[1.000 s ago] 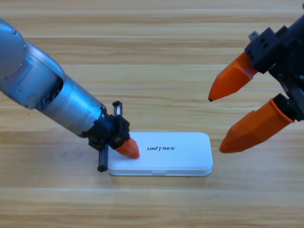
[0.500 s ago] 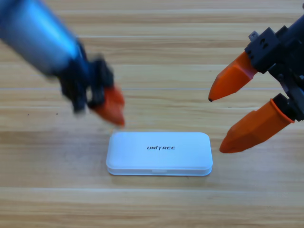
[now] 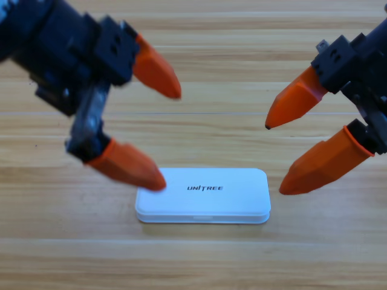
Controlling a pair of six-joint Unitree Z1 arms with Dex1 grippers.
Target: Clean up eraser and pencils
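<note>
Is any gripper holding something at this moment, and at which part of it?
Nothing is held. The left gripper and the right gripper are both open and empty above the table. The white case lies shut between them.

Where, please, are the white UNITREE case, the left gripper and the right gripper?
white UNITREE case (image 3: 203,196): high view, middle of its closed lid.
left gripper (image 3: 171,139): high view, midway between its parted orange tips.
right gripper (image 3: 274,159): high view, midway between its parted orange tips.

White case (image 3: 202,196); orange-jawed black claws; wood-grain table (image 3: 193,260).
</note>
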